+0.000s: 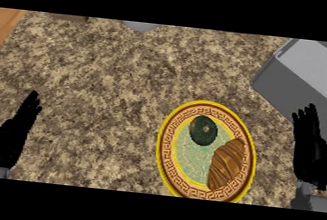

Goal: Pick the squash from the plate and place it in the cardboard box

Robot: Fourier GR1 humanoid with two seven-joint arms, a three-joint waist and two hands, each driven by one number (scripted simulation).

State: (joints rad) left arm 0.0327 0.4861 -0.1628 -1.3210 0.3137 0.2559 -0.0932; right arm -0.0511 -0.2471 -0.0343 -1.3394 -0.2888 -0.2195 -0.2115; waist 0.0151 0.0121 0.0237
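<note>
Both hands are open with straight fingers and hold nothing: the right hand (311,147) just beside the plate (168,152), the left hand (8,133) well apart. On the plate lie the dark green squash (203,131) and a brown croissant (228,163), close together. A grey box (314,77) stands behind.

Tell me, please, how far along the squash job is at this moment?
Nothing looks done: the dark green squash lies on the yellow-rimmed plate beside a brown croissant. Nothing is in hand; the left hand and right hand rest open, fingers up. Picking, carrying and placing in the grey box remain.
</note>
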